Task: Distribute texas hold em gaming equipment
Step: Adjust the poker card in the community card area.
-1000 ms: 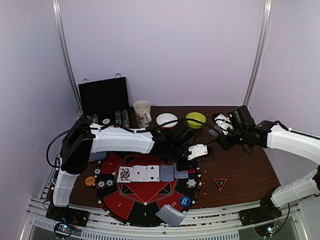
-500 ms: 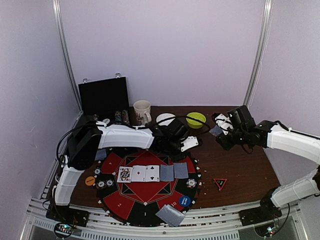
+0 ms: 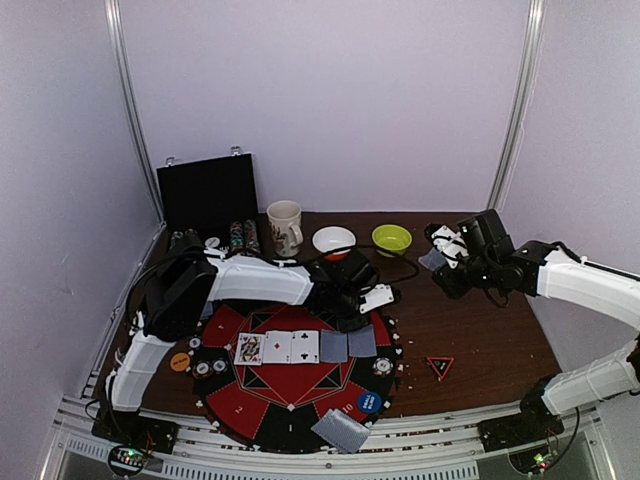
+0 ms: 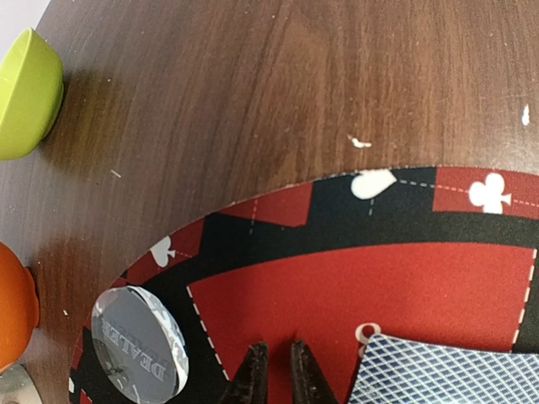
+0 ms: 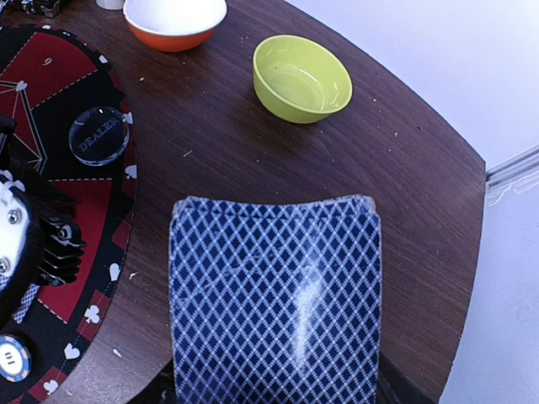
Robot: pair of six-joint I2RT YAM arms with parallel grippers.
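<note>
Red-black mat point(image 3: 290, 395) carries five cards point(image 3: 305, 347) in a row, plus chips point(image 3: 210, 367). Left gripper point(image 4: 278, 370), over its far-right part: nearly closed, empty. Right gripper point(image 3: 438, 258), right of mat, clamps the deck point(image 5: 274, 303); dealing probably unfinished.

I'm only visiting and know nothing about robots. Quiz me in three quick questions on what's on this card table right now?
1. Pick one: what do the right arm's fingers hold?
A) a spoon
B) face-down playing cards
C) a pair of dice
2. True or false: every card in the five-card row on the round mat lies face up.
3. Fill in: the clear button near the mat's edge is printed with the word ____.

Key
1. B
2. False: three lie face up, two face down.
3. DEALER
</note>
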